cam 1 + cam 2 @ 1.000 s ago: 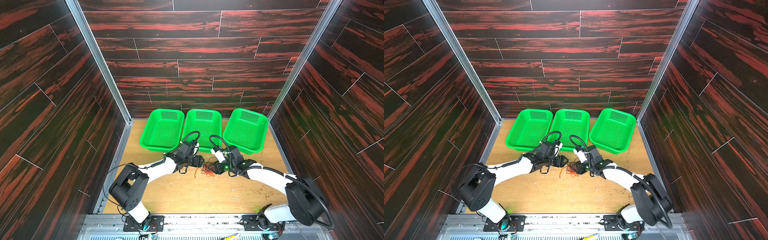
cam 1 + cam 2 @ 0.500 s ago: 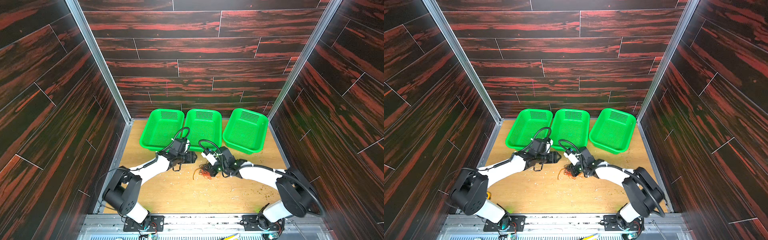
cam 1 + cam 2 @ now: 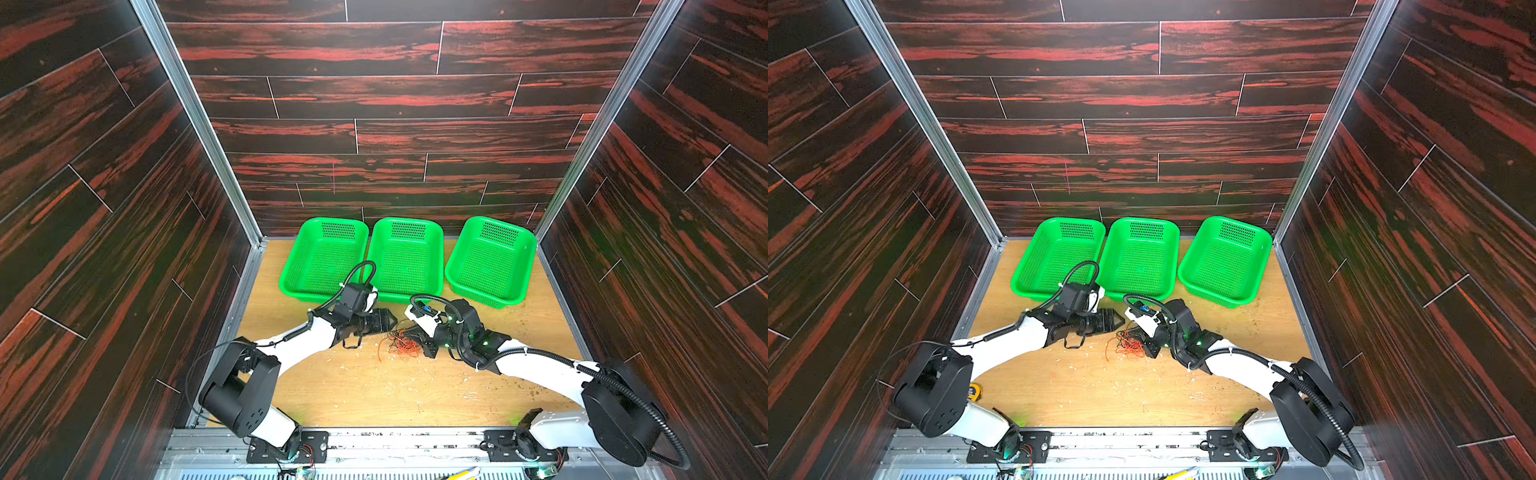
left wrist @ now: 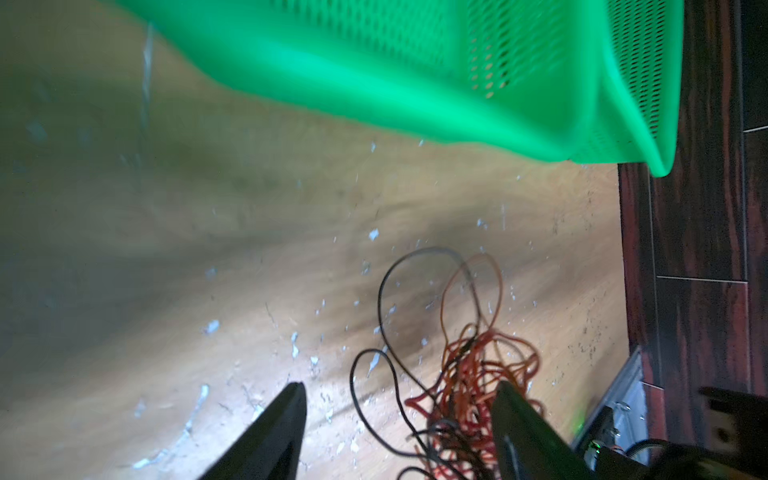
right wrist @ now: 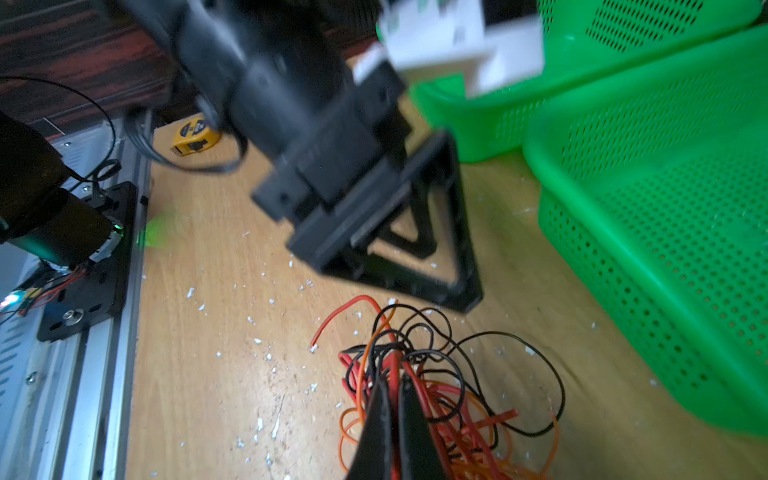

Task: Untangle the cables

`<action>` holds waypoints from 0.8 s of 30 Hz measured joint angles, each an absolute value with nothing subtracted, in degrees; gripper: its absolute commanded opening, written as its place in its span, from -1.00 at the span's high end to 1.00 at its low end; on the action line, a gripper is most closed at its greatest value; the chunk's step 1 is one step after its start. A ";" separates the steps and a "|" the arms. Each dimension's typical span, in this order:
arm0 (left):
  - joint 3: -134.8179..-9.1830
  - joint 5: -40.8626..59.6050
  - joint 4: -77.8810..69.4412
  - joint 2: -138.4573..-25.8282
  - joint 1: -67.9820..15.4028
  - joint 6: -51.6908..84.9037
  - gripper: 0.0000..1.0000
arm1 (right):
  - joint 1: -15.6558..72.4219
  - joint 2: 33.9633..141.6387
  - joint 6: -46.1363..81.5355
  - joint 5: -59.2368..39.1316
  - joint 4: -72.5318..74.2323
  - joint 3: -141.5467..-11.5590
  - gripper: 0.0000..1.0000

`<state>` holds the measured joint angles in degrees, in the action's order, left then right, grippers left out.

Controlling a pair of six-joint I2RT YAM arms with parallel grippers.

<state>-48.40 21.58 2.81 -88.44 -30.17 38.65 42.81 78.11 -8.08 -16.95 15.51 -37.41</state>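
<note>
baskets line the back wall in both top views, three of green perforated plastic. the left basket (image 3: 322,266) and middle basket (image 3: 405,262) sit rim to rim. the right basket (image 3: 490,266) stands a little apart and slightly turned, its far corner near the right wall. each shows only its own bare mesh floor, and the left arm's wrist hides part of the left one's near rim.

the cables (image 3: 401,345) lie outside all of them, a small tangle on the wooden table (image 3: 374,395) just in front of the middle basket, between the two grippers. in the right wrist view the red cable (image 5: 337,313), black cable (image 5: 498,332) and orange cable (image 5: 341,432) loop over one another.

the right gripper (image 5: 395,382) has its jaws pressed together on strands of the tangle, red showing between them. the left gripper (image 4: 399,386) stands wide with nothing clamped, its tip just beside the tangle. a black loop and orange strands lie on the table beyond its fingertips.

bare table scattered with white flecks runs from the tangle to the metal rail (image 3: 374,444) at the front edge. more of it lies past the right arm, up to the side wall. a yellow tape measure (image 3: 974,391) lies by the left arm's base, near the left front corner.
</note>
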 measured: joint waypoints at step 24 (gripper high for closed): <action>-48.56 24.34 -5.32 -92.82 -32.53 44.77 1.00 | 42.28 77.76 -7.11 -10.98 19.46 -35.51 1.00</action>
